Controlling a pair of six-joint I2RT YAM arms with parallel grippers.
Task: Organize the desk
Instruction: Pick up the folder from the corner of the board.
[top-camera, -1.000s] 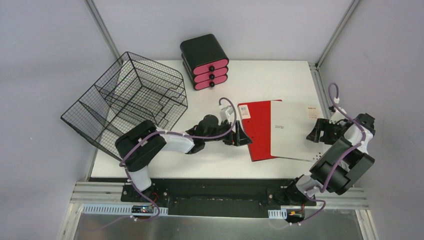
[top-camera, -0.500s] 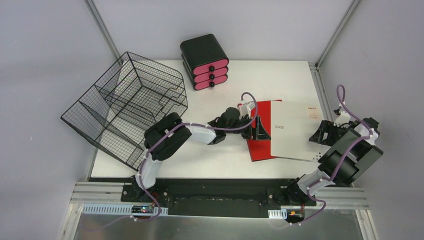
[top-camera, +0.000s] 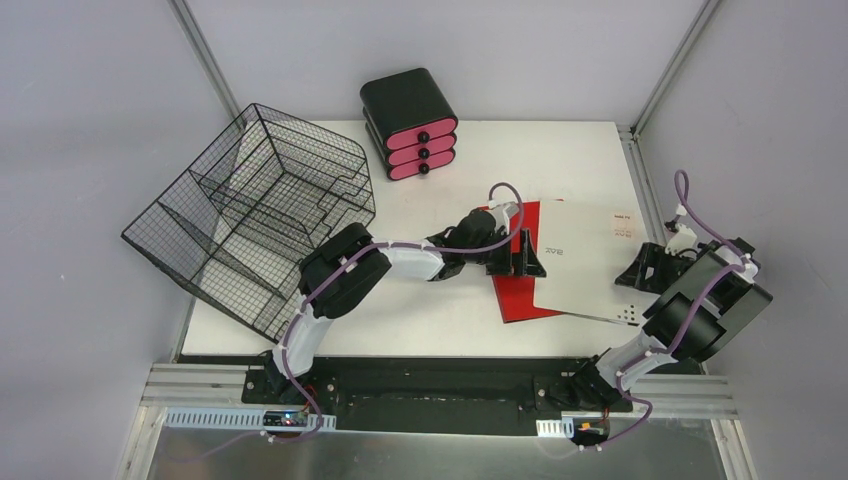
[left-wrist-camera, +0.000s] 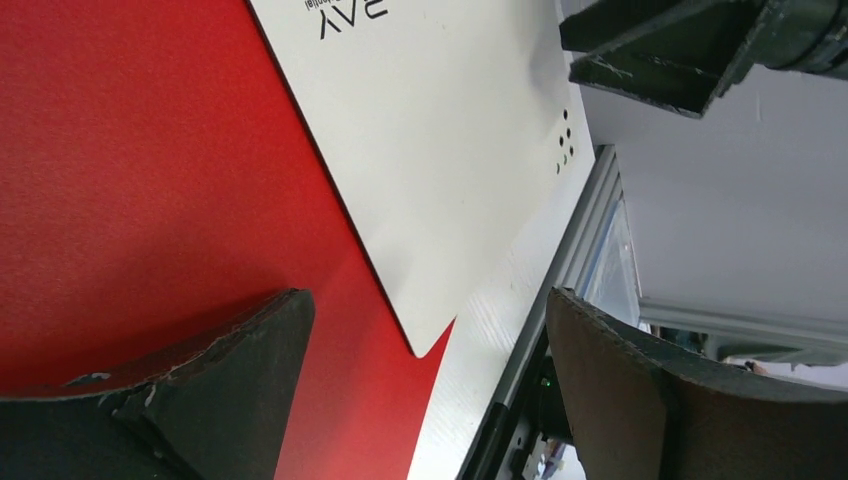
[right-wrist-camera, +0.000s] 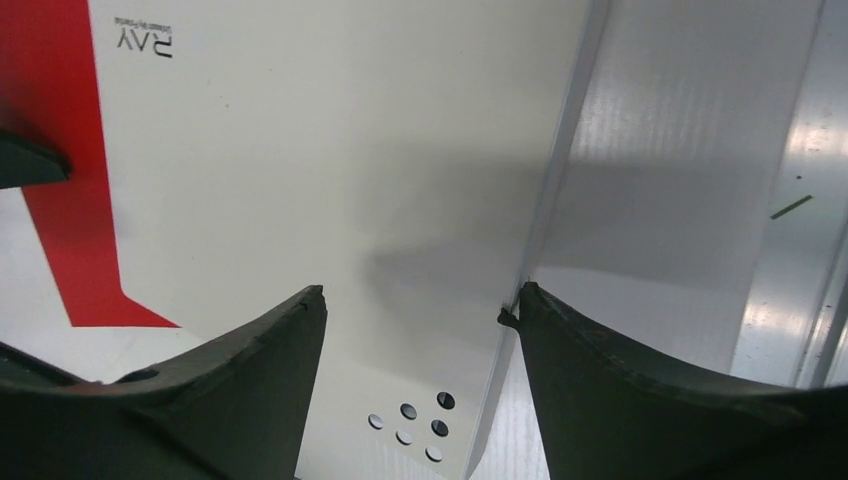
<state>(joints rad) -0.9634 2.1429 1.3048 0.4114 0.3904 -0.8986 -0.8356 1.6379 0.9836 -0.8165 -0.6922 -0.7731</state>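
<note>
On the white desk (top-camera: 520, 150) lies a notebook with a red part (top-camera: 515, 290) and a white cover (top-camera: 580, 270). My left gripper (top-camera: 520, 262) hovers low over the red part, next to the white cover's left edge. It is open, with the red part (left-wrist-camera: 150, 150), the cover's corner (left-wrist-camera: 440, 150) and the desk (left-wrist-camera: 500, 335) between its fingers. My right gripper (top-camera: 645, 270) is open at the notebook's right side. Its fingers straddle the white cover (right-wrist-camera: 330, 180), and the right fingertip (right-wrist-camera: 520, 310) meets the cover's edge.
A black wire mesh rack (top-camera: 250, 210) fills the desk's left side. A black drawer unit with pink fronts (top-camera: 410, 125) stands at the back. A small printed label (top-camera: 622, 225) lies near the right metal frame rail (top-camera: 640, 170). Grey walls close in on both sides.
My left arm has reached right, from the notebook's left edge onto its red part, and its jaws stand slightly wider. My right gripper has barely moved.
</note>
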